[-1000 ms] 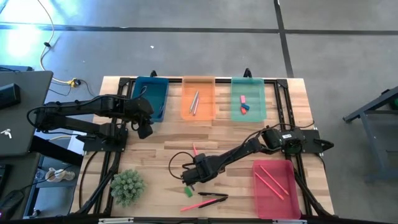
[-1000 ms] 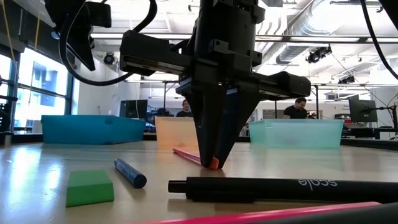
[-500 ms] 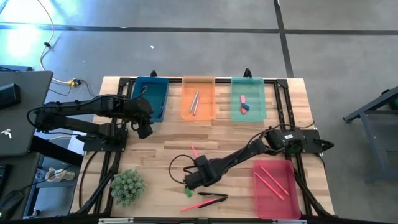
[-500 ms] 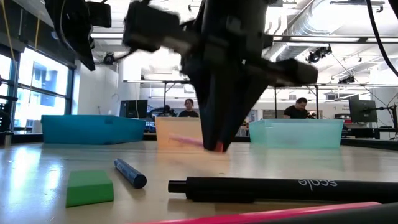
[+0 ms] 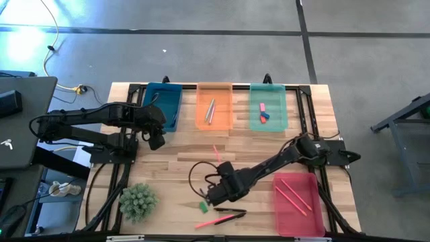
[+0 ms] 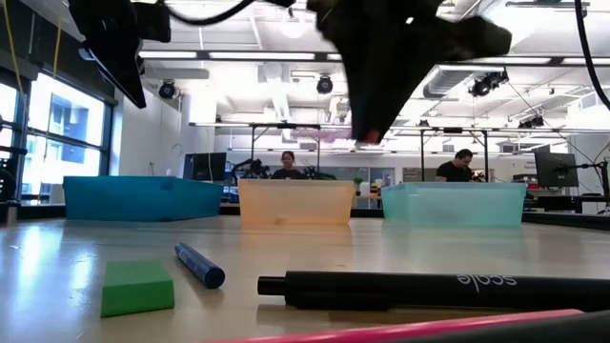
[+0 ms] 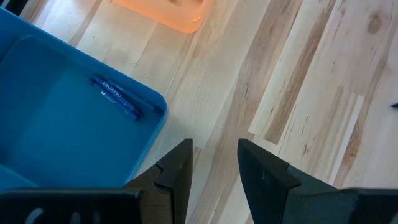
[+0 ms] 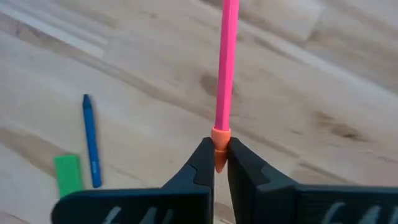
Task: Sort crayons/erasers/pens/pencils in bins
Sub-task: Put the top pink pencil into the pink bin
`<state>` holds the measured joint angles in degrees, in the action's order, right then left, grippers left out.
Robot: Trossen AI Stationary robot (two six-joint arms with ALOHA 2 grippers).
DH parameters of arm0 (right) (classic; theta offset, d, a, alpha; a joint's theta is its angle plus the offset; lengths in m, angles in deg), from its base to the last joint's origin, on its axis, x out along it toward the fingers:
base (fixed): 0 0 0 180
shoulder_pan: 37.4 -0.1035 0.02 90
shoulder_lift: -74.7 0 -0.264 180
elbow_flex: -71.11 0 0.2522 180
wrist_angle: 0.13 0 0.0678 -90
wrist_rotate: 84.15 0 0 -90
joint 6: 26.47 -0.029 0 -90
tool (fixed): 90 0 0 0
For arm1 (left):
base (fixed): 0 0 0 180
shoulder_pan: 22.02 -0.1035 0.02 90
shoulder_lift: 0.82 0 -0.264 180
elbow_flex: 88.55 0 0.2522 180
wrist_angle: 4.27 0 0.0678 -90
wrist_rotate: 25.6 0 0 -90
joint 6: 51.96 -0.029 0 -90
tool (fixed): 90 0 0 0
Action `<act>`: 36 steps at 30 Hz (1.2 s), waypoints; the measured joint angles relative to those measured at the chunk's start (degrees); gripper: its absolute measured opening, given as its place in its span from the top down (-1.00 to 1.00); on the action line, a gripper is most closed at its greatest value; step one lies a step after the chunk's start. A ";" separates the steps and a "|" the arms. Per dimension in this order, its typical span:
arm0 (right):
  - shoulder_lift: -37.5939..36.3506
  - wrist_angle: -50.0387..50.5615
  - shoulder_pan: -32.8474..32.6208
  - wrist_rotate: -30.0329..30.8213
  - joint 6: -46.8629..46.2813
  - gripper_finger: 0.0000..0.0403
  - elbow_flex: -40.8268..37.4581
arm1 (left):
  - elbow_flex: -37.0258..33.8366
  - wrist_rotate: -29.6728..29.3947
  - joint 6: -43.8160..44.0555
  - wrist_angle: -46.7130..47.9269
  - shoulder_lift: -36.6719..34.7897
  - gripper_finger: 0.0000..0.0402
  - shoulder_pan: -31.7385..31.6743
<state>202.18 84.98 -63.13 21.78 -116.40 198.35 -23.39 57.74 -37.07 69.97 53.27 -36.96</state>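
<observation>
A: Right gripper (image 8: 214, 165) is pinching the orange-tipped end of a thin pink pencil (image 8: 225, 62), its two dark fingers clamped tight on it, lifted above the pale planked wooden table (image 5: 259, 144).

B: And how is that arm lying?

A: It is reaching from the red-pink translucent plastic bin (image 5: 295, 204) out low and long towards the table's middle, wrist bent down, with the pencil sticking out forward past the fingertips (image 8: 202, 163).

B: What is sitting near it?

A: Just beside the gripper, on the side away from the red-pink bin, a small chunky green eraser (image 8: 67, 175) and a slim blue crayon (image 8: 91, 140) are lying flat on the wood, close together. A matte black pen (image 6: 434, 285) and another pink stick (image 5: 210, 221) are lying a little past them, nearer the table's edge.

B: The other bins?

A: Blue (image 5: 163, 104), orange (image 5: 215, 105) and green (image 5: 269, 106) translucent rectangular trays are standing in a row along the far edge from the red-pink bin. Erasers (image 5: 263, 113) are resting in the green one, two pink sticks in the red-pink one.

B: The left gripper (image 7: 214, 155)?

A: It is hovering beside the blue bin, fingers parted, holding nothing.
</observation>
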 joint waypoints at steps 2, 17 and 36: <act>-1.21 2.10 0.02 1.42 0.42 0.99 0.00 | 0.02 0.11 0.10 -0.03 0.00 0.42 0.00; -8.62 18.80 0.19 8.26 4.73 1.00 0.00 | 0.02 0.13 0.13 -0.10 0.00 0.42 0.00; -44.20 -5.58 -3.40 7.94 -0.32 1.00 -45.97 | 0.02 -0.11 5.87 -0.42 0.00 0.42 -0.02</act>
<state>157.98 79.40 -66.54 29.72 -116.73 152.37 -23.37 57.63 -31.20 69.55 53.27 -36.98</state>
